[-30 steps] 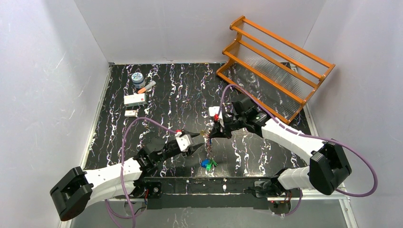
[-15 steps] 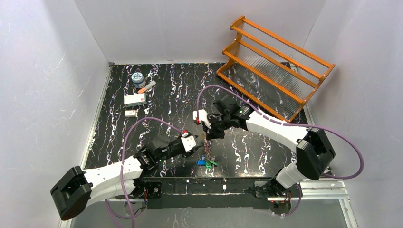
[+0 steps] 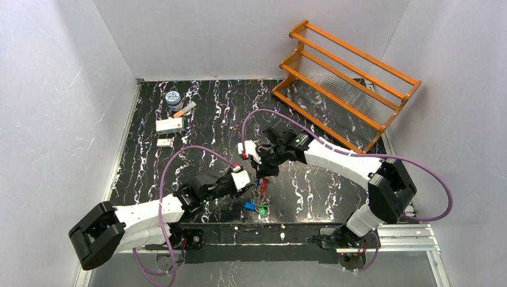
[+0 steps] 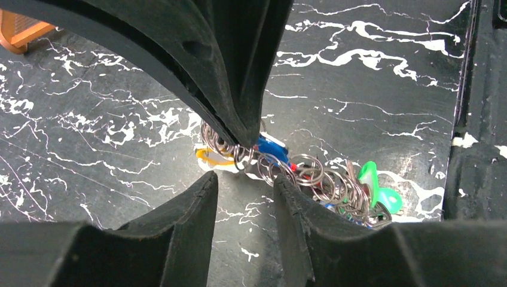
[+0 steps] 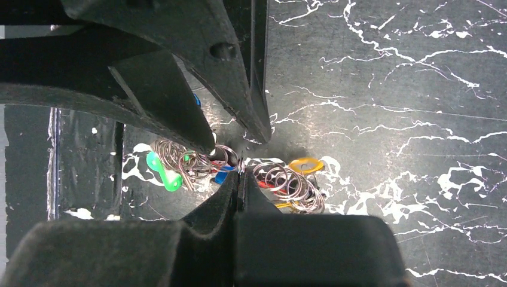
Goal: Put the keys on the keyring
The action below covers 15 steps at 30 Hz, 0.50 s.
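Observation:
The keyring (image 3: 261, 190) is a bunch of silvery wire rings with green, blue, red and yellow tags, hanging from my right gripper (image 3: 263, 174), with its lower tags (image 3: 255, 207) on the black marbled table. In the right wrist view my right gripper (image 5: 241, 172) is shut on a thin ring of the keyring (image 5: 281, 179). A green tag (image 5: 162, 170) lies to the left and a yellow one (image 5: 305, 164) to the right. My left gripper (image 3: 247, 180) is open and empty right beside the bunch. In the left wrist view, the left gripper (image 4: 245, 179) sits close to the keyring (image 4: 305, 176). I cannot pick out separate keys.
An orange wooden rack (image 3: 347, 84) stands at the back right. A small jar (image 3: 173, 98), an orange marker (image 3: 184, 110) and two small white boxes (image 3: 170, 125) lie at the back left. The table's front rail (image 3: 263, 233) is close below the bunch.
My right gripper has moved down, keeping the keyring beside the left gripper. The left gripper has also moved down.

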Tool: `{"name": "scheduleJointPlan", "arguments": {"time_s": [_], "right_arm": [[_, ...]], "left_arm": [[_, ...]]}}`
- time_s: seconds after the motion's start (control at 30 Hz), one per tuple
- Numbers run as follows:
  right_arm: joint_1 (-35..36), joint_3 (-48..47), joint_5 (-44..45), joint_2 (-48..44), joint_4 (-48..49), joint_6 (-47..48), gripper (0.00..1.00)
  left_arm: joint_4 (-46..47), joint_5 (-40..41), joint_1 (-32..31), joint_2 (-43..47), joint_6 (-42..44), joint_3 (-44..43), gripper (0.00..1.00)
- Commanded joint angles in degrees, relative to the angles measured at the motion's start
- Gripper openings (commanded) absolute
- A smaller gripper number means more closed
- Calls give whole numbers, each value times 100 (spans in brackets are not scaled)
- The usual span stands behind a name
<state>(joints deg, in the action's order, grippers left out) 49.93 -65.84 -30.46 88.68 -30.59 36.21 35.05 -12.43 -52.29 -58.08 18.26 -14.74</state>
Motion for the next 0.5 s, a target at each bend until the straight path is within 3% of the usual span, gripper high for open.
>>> {"name": "scheduleJointPlan", "arguments": {"time_s": [0.0, 0.47], "right_arm": [[54, -22, -346, 0, -139, 146, 1], [135, -82, -419, -27, -177, 282, 1]], "left_arm": [[279, 101, 9, -44, -34, -63, 36], [371, 41, 7, -271, 71, -183, 15]]}}
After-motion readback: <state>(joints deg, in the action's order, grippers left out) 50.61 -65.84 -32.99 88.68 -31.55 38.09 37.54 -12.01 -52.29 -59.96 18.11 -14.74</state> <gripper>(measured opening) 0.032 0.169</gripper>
